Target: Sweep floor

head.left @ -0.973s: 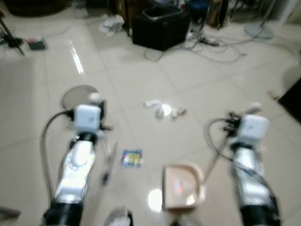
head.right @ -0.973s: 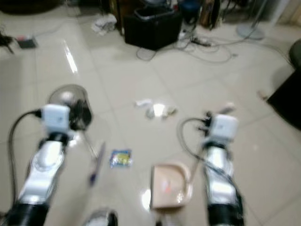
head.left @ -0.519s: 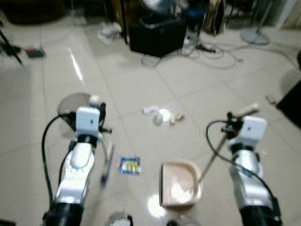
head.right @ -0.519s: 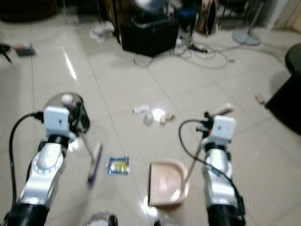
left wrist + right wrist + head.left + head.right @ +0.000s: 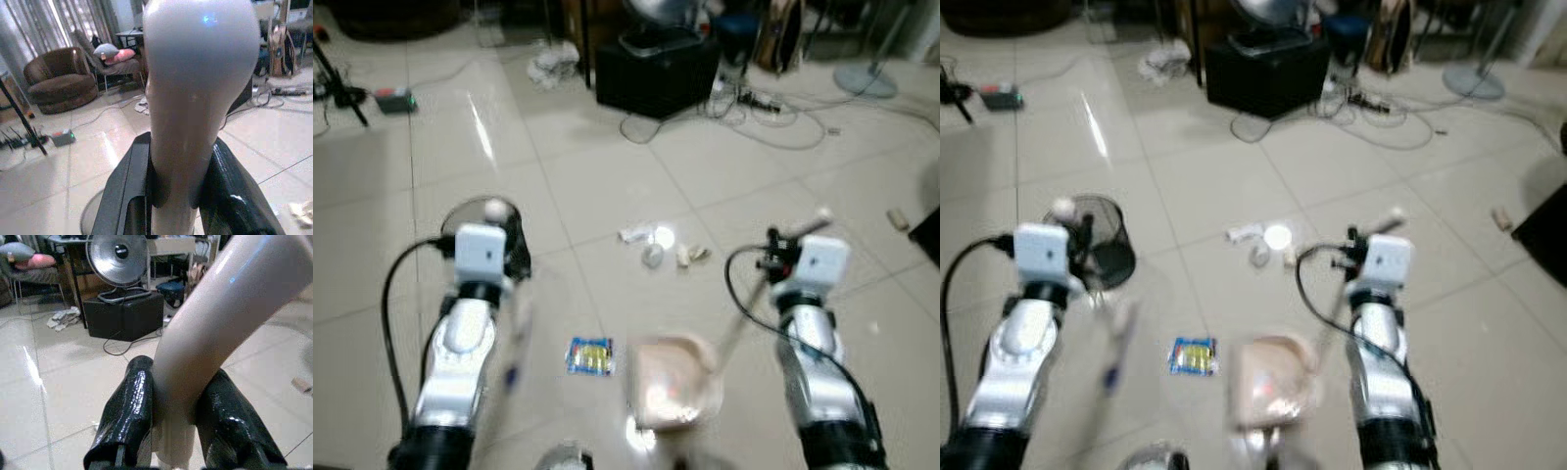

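Two hands clamped: broom (image 5: 195,98), dustpan handle (image 5: 215,333).

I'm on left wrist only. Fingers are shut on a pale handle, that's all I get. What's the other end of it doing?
Observer: It's a broom, its head blurred low beside the left arm, near a blue and yellow packet on the floor.
Operator: Right arm?
Observer: The right gripper is shut on the dustpan handle; the dustpan sits on the tiles just right of the packet.
Operator: Anything else to sweep?
Observer: A few pale scraps lie farther ahead, beyond the dustpan.
Operator: Obstacles?
Observer: A dark wire bin stands ahead of the left gripper.
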Robot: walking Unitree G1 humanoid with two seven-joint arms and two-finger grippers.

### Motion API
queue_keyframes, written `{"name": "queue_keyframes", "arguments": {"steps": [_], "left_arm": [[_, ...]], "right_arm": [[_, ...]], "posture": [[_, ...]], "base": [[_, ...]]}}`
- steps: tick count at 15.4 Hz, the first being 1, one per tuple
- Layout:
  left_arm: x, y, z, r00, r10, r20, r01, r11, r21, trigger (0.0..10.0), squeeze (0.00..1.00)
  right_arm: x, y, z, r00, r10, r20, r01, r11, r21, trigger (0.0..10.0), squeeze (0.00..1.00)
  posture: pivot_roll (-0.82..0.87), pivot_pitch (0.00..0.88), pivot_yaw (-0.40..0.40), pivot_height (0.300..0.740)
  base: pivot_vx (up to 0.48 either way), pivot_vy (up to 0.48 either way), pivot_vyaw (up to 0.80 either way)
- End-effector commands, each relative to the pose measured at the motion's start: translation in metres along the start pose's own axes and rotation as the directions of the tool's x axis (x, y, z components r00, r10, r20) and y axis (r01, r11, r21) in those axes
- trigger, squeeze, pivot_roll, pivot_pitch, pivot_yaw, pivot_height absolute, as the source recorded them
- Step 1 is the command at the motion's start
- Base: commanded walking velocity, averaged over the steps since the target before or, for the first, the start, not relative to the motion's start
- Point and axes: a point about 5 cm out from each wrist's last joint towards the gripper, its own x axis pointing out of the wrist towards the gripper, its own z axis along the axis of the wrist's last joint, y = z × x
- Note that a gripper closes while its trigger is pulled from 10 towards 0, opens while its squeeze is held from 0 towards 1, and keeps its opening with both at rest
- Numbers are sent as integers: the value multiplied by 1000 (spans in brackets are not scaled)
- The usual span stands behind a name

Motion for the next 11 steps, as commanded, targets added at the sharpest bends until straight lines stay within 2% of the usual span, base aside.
{"name": "queue_keyframes", "arguments": {"steps": [1, 5, 7, 11], "left_arm": [[5, -7, 10, 999, -24, 48, 24, 1000, -6, 10000, 0], [6, -7, 10, 998, -32, 49, 33, 999, -6, 10000, 0], [5, -7, 8, 999, -31, 41, 31, 1000, 2, 10000, 0], [2, 1, -6, 1000, -1, -12, 1, 1000, 22, 10000, 0]], "right_arm": [[-1, -10, 4, 999, -29, 29, 29, 1000, -8, 10000, 0], [-2, -10, 3, 999, -38, 30, 38, 999, -3, 10000, 0], [-1, -12, 1, 999, -41, 25, 41, 999, 4, 10000, 0], [7, -13, 1, 997, -58, 41, 58, 998, 1, 10000, 0]], "posture": [[-1, 110, 5, 740], [-4, 109, 10, 740], [-3, 80, 10, 740], [11, 58, 15, 740]], "base": [[319, 0, 0], [319, 0, 0], [304, 0, 0], [0, 0, 0]]}}
